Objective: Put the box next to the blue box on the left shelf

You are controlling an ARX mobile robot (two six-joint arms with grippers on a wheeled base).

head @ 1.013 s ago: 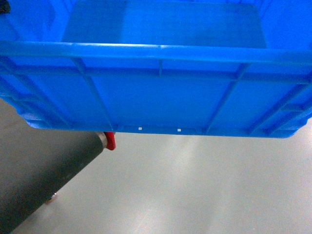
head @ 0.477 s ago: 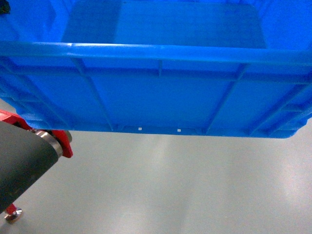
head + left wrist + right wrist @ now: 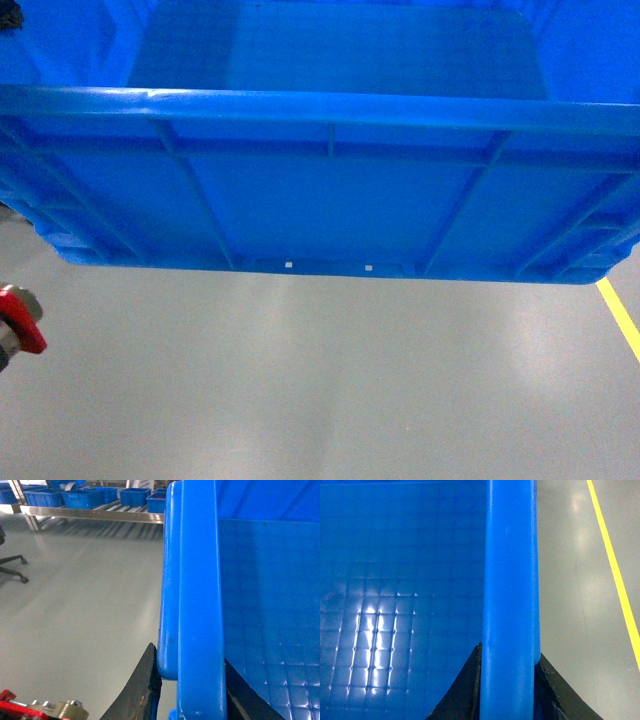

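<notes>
1. Nearest in the left wrist view, the left gripper (image 3: 192, 690) has its two black fingers (image 3: 142, 690) closed on the left rim of the box (image 3: 197, 580), one finger outside the rolled edge and one inside against the wall.
2. The right wrist view shows the same on the other side: the right gripper (image 3: 509, 690) pinches the box's right rim (image 3: 510, 580), with dark fingers (image 3: 462, 690) on either side of the thick blue edge. The gridded inner floor of the box fills the left of this view.
3. The head view shows only a bit of the left gripper, at its top left corner. It sees the near ribbed wall of the box (image 3: 320, 200) held up off the grey floor (image 3: 320, 380), with open air under its bottom edge.
4. A red-and-metal part (image 3: 18, 322) shows at the left edge of the head view; what it belongs to cannot be told.
5. A yellow floor line (image 3: 615, 575) runs beside the box on its right, seen in the right wrist and head views.
6. Only the left wrist view reaches the left shelf (image 3: 95, 514), far across the floor, with its shiny front bar and several blue crates (image 3: 80, 497) on it. A black chair base (image 3: 12, 569) stands on the floor at the left edge.
</notes>
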